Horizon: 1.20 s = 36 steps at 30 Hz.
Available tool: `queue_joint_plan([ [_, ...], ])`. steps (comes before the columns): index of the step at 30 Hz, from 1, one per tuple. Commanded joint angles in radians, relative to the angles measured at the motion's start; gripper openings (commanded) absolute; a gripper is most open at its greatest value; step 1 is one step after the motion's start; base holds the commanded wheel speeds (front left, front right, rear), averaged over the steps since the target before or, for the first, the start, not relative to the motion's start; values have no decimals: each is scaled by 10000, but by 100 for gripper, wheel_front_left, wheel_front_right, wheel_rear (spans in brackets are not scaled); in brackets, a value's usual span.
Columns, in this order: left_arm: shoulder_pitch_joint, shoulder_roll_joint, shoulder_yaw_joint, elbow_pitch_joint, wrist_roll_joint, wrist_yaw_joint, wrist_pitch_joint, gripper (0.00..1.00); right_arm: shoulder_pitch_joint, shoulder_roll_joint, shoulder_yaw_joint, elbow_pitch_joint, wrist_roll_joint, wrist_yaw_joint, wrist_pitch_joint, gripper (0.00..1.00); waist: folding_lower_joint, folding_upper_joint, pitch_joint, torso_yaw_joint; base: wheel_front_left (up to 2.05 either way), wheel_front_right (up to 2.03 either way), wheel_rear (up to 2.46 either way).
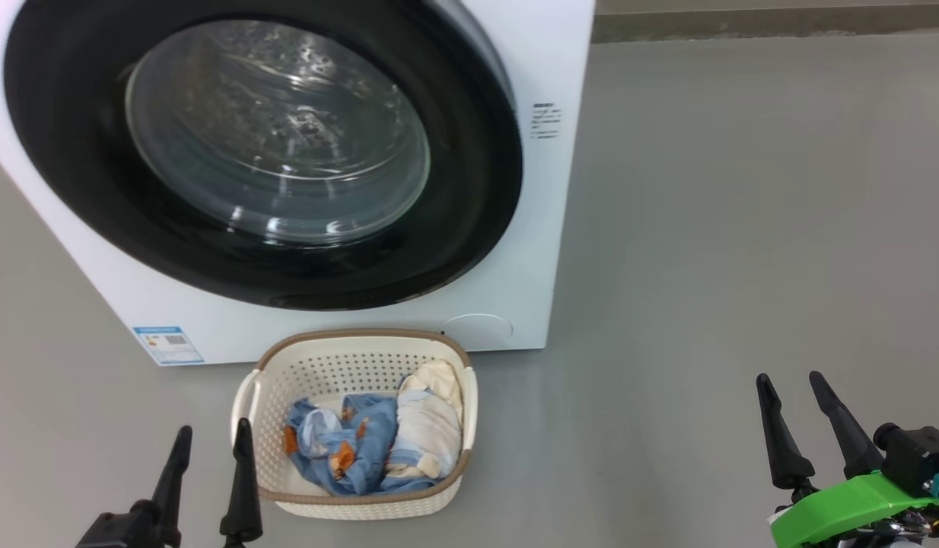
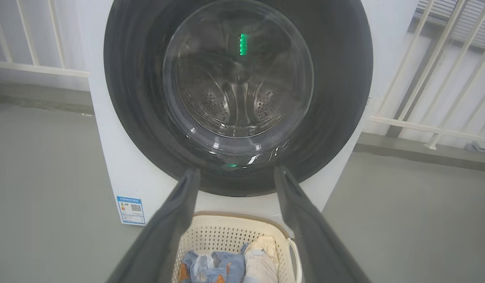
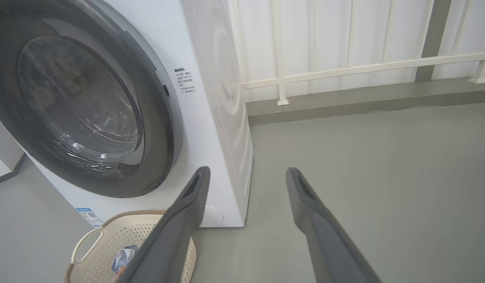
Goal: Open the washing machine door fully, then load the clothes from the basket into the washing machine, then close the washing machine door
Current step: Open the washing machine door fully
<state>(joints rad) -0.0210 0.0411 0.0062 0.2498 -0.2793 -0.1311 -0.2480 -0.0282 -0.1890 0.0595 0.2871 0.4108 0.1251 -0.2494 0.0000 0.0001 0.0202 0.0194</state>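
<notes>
Jaws: both pairs stand well apart and empty. The left gripper (image 1: 214, 430) hangs just left of the basket and the right gripper (image 1: 789, 378) is well off to the right, over bare floor (image 1: 743, 228).

Subject: the washing machine door (image 1: 275, 144) is shut, flush against the front of the washing machine (image 1: 538, 61), at the far left of the scene. The first step, opening it, is judged not yet done.

Recommendation: the right wrist view shows a small dark catch on the ring's right edge. A finger should hook behind the ring there, and the pull should follow a wide arc rather than a straight line. The hinge side cannot be confirmed. The swing should carry to its full stop, and the arm should pass clear of the basket below.

Condition: the wide black ring is glossy and carries reflections. The clear glass bowl bulges outward, and the perforated steel drum shows through it.

Surroundings: a blue label (image 1: 167, 344) sits low on the left of the machine front. The basket (image 1: 363, 335) stands on the floor just in front of the machine, below the door. It holds the clothes (image 1: 378, 441), blue at the left and cream at the right, heaped together
</notes>
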Motion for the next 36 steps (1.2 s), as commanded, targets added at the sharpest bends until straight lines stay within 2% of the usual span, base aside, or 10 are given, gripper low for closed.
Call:
queue_joint_plan([
  [1,-324,94,286,-280,-44,5,-138,100,-223,-136,181,-196,-129,56,-124,100,0,-1,-30,-3,58,58,-116],
  [13,-241,92,63,-164,-137,4,-138,100,-242,-120,221,-172,-4,56,-124,100,0,-1,-121,66,15,15,-31],
  [14,-230,92,29,-154,-160,4,-138,100,-279,-103,227,-184,42,56,-124,88,0,-1,-122,73,0,0,0],
  [15,-218,92,-1,-147,-176,4,-138,100,-321,-75,201,-206,98,56,-124,49,0,-1,-123,79,0,0,0],
  [16,-206,92,-30,-137,-206,4,-138,100,-367,-34,190,-215,200,56,-124,32,0,-1,-123,85,0,0,0],
  [17,-194,92,-57,-127,-241,4,-138,100,-422,10,180,-227,328,56,-124,0,0,-1,-123,93,0,0,0],
  [22,-117,92,-159,-116,-390,4,-138,100,-899,300,-75,-444,1344,56,-124,0,0,-1,-97,124,0,0,0],
  [28,-234,92,-349,-92,-524,4,-138,100,-1942,523,-240,-977,3326,56,-124,0,0,-1,129,253,0,0,0],
  [36,-574,91,-585,-120,-717,34,-138,100,-3369,112,160,-1001,5939,56,-124,0,0,-1,578,588,0,0,0],
])
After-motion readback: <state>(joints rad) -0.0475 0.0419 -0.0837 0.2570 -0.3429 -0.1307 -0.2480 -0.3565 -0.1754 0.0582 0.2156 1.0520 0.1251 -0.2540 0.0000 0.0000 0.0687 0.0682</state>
